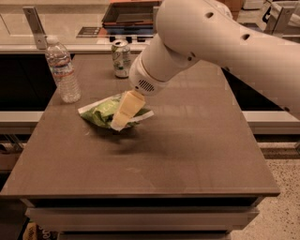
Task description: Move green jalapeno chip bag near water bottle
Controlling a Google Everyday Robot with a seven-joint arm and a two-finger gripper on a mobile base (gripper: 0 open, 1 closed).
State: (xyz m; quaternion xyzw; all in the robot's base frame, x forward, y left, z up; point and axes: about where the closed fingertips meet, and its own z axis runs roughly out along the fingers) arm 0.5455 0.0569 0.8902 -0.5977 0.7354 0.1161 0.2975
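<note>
The green jalapeno chip bag (101, 112) is a crinkly green bag with pale edges, at the left middle of the table. My gripper (123, 114) reaches down from the white arm and is open over the bag's right part. One pale finger (126, 108) lies across the front of the bag and the other is hidden behind it. The bag lies on the tabletop. The water bottle (63, 70), clear with a white cap, stands upright at the back left, a short gap behind and left of the bag.
A green-and-silver soda can (122, 58) stands at the back of the brown table (187, 154), behind the bag. The white arm (220, 42) crosses the upper right. A counter with a dark tray (131, 14) runs behind the table.
</note>
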